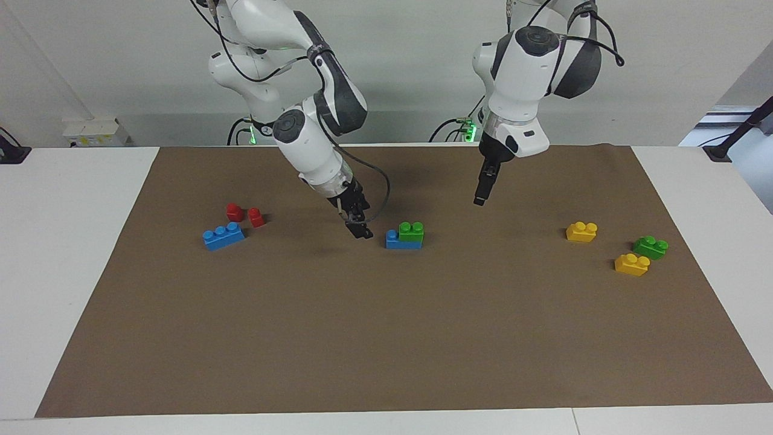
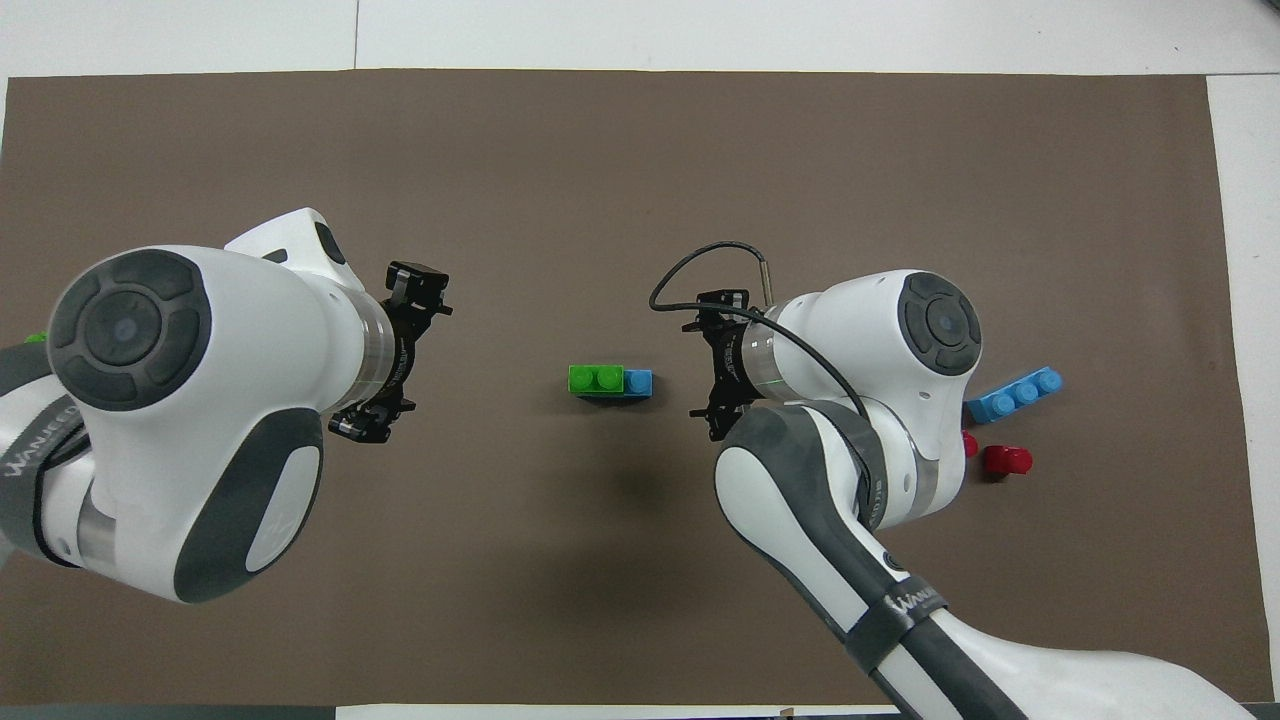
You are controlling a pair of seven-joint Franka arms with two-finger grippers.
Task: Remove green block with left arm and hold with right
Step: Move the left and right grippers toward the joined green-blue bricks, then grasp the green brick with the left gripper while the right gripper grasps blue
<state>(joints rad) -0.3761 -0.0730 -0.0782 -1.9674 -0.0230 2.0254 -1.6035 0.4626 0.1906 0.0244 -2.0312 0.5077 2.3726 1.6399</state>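
A green block (image 1: 411, 231) sits on top of a longer blue brick (image 1: 395, 242) in the middle of the brown mat; the pair also shows in the overhead view, the green block (image 2: 597, 379) on the blue brick (image 2: 639, 381). My right gripper (image 1: 362, 232) hangs low over the mat, just beside the blue brick's bare end, toward the right arm's end of the table. It does not touch the brick. My left gripper (image 1: 479, 201) hangs in the air over the mat, apart from the stack, toward the left arm's end. A second green block (image 1: 650, 247) lies loose near the left arm's end.
Two yellow bricks (image 1: 581, 231) (image 1: 631, 264) lie beside the second green block. A blue three-stud brick (image 1: 223, 235) and two small red blocks (image 1: 235, 212) (image 1: 256, 217) lie toward the right arm's end. The brown mat (image 1: 386, 338) covers the white table.
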